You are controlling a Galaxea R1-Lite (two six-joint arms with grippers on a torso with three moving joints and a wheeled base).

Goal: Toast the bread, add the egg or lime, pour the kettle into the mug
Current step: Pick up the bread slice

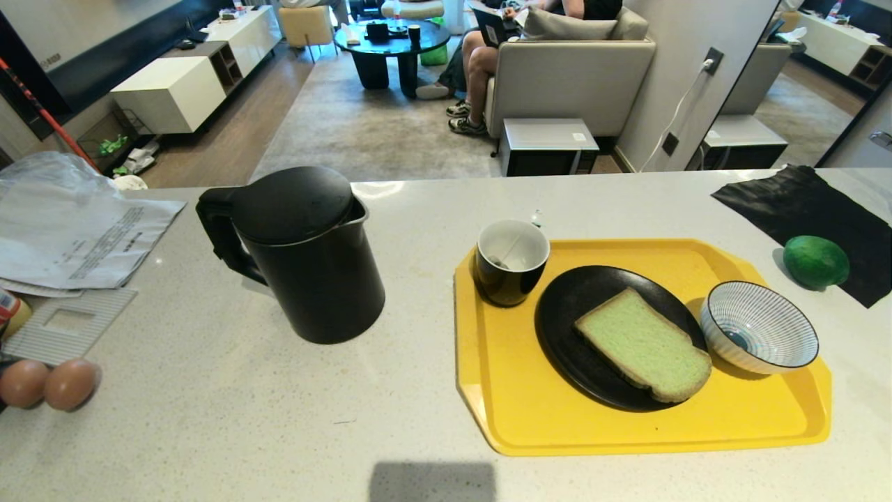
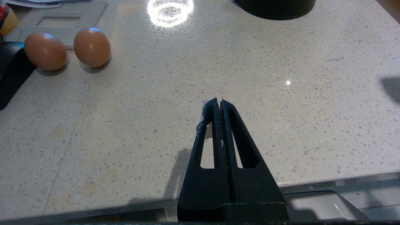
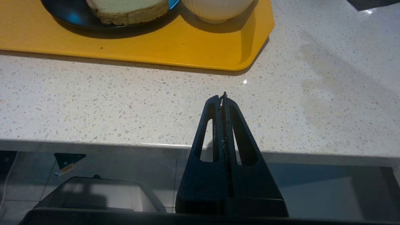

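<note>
Both grippers parked at bench near edge, left gripper (image 2: 220, 101) and right gripper (image 3: 222, 95) fingers pressed together, empty. Risks imo: lime (image 1: 815, 261) rolls off far right corner if nudged; kettle (image 1: 300, 254) heavy, could slosh over mug (image 1: 511, 261).

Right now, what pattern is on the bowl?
Fine blue stripes on white inside the bowl; head view shows it best.

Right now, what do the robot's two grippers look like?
Both look alike. The left gripper has two matte black fingers, each a tapering wedge with a long slot cut through it, rising from a broad black base. Whitish bits cling along its edge. The right gripper has the same black slotted shape, with a rough, gritty seam where its fingers meet. No cables or markings show.
</note>
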